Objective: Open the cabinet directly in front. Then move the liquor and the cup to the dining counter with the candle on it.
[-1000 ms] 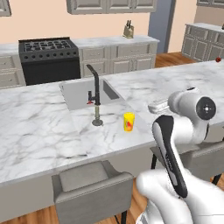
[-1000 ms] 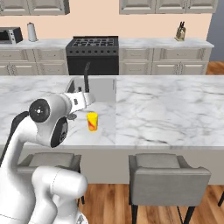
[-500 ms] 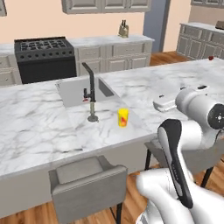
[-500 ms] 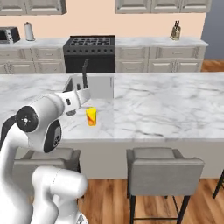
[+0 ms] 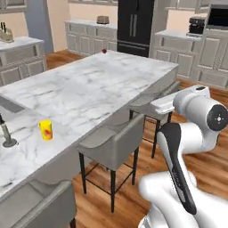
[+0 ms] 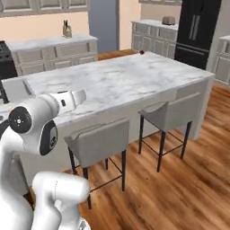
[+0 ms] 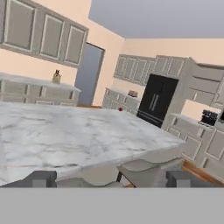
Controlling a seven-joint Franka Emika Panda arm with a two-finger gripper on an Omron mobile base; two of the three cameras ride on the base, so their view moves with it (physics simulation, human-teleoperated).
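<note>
The yellow cup stands upright on the dining counter, near its stool-side edge and beside the faucet base. A small red candle sits at the counter's far end. My gripper is open with nothing between its dark fingertips, raised level with the marble top and looking along it. In the left base view the gripper hangs over a stool, well right of the cup. The liquor is out of view. I cannot tell whether the task's cabinet is among the wall cabinets.
Grey stools line the island's near side over a wood floor. A black refrigerator stands at the back between base cabinets. Wall cabinets hang beyond the island, with a knife block on the counter below them.
The whole picture has swung: the cameras turned right along the island, so the cup and faucet slid to the left edge. The stove left the left base view. The gripper stays open.
</note>
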